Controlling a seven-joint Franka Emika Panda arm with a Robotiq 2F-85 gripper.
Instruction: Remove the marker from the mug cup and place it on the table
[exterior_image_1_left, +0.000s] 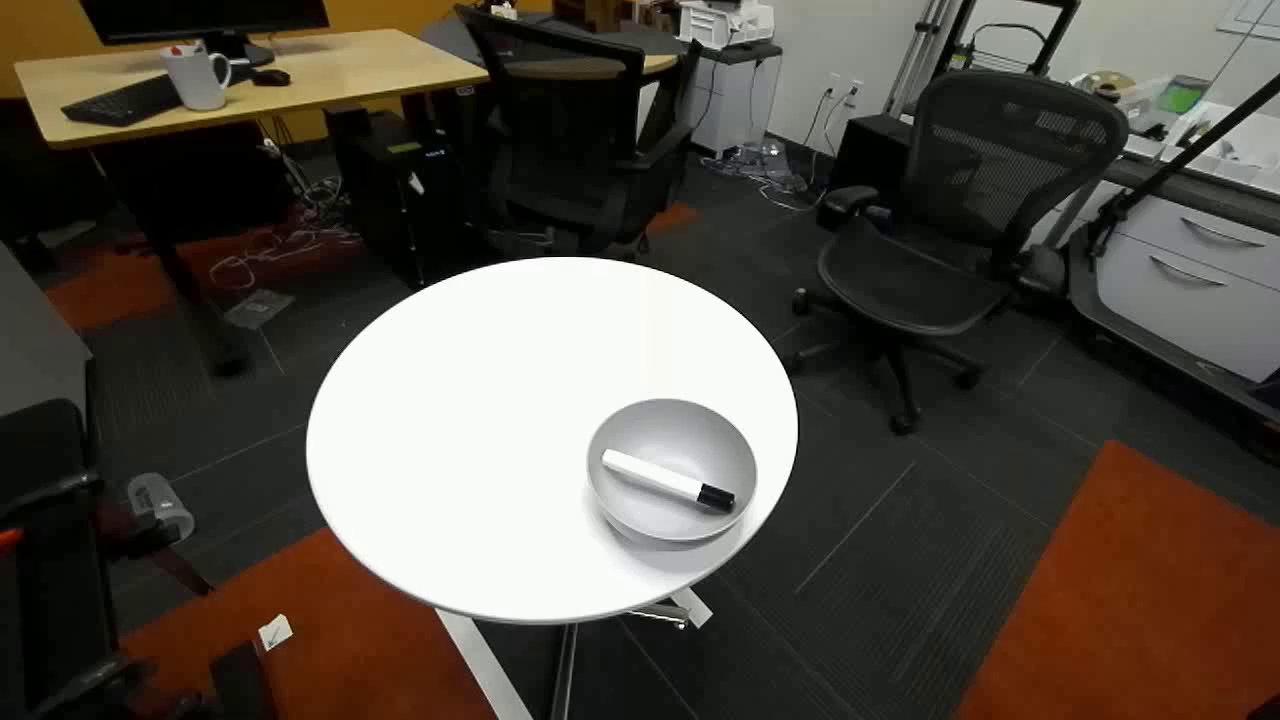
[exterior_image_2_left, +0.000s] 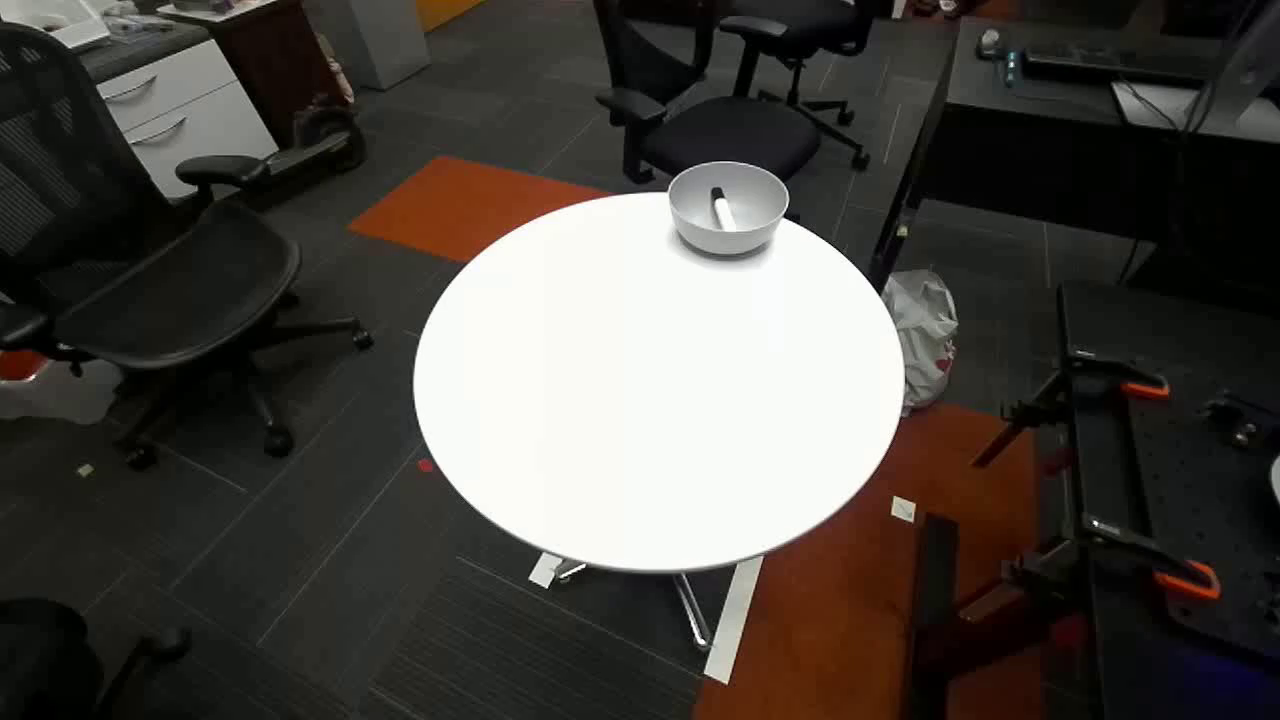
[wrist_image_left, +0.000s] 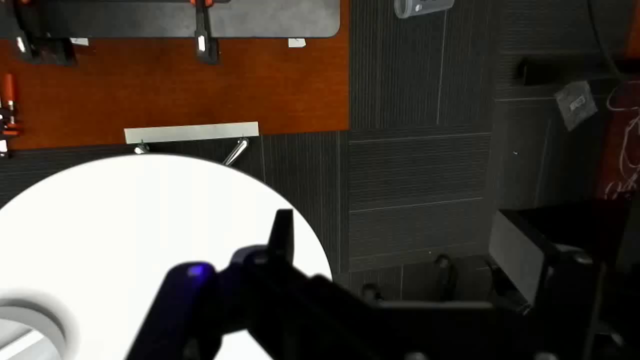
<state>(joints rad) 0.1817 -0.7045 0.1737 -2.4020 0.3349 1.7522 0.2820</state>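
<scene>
Found the round white table (exterior_image_1_left: 450, 400) near the centre of both exterior views, standing on dark carpet (exterior_image_1_left: 890, 560) with orange-red patches (exterior_image_1_left: 1150, 590). Saw a light-wood desk (exterior_image_1_left: 360, 75) between ten and eleven o'clock in an exterior view, and a black mesh chair (exterior_image_1_left: 1010, 170) toward two.

Spotted a white mug (exterior_image_1_left: 203, 86) on the desk, with something red (exterior_image_1_left: 177, 51) at its rim, too small to name, and a clear plastic cup (exterior_image_1_left: 160, 505) on the carpet toward eight. Found the grey bowl (exterior_image_1_left: 690, 440) upright near the table's edge, toward four o'clock on the top in an exterior view. Saw the marker (exterior_image_1_left: 665, 479) lying inside it in an exterior view, with its black end toward four o'clock and its white end between nine and ten. Saw part of the bowl toward eight in the wrist view, apart from the dark gripper (wrist_image_left: 245, 255) around seven. Could not tell, from so blurred a shape, the spread of the fingers, but found nothing in their hold.
</scene>
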